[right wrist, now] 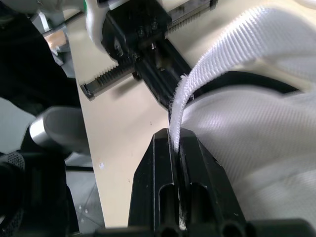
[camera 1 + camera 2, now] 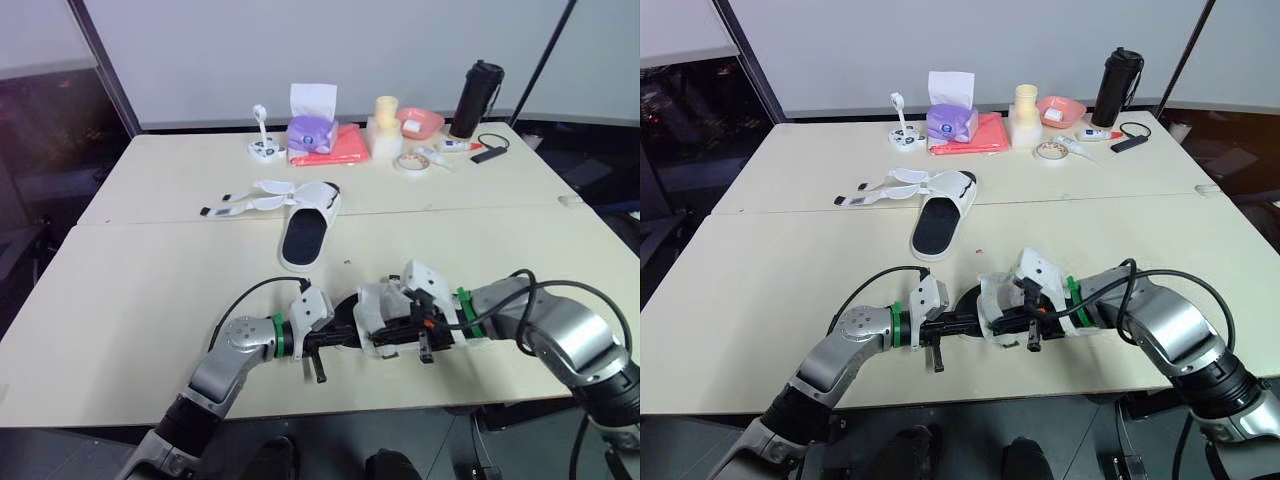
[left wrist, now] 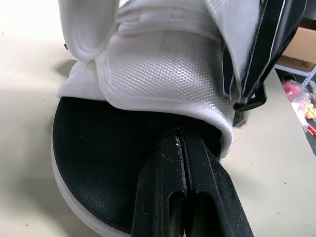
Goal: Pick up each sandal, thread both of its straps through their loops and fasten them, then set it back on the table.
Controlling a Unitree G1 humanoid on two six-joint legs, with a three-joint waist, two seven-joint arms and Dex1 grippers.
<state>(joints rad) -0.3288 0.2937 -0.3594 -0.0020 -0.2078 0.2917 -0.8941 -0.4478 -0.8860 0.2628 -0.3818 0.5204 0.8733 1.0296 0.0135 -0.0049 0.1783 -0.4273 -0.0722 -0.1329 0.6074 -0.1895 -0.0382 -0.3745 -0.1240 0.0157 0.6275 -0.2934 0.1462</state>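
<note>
On the table (image 2: pixel 150 300), the sandal (image 2: pixel 375 312) lies crosswise at the front edge, between 2 grippers. The left gripper (image 3: pixel 180 148), fingers pressed together, reaches over its footbed. The right gripper (image 1: pixel 176 136) pinches 1 strap (image 1: pixel 222 54).

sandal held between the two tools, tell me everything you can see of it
The sandal has a black textured footbed, a white sole rim and a white mesh upper with padded flaps. It lies near the front edge of the table, between both arms; whether it rests on the surface or is slightly lifted is unclear. The left tool reaches over the footbed, shut, just short of the upper's edge. The right tool pinches one white woven strap, which arcs away from the upper.
</note>
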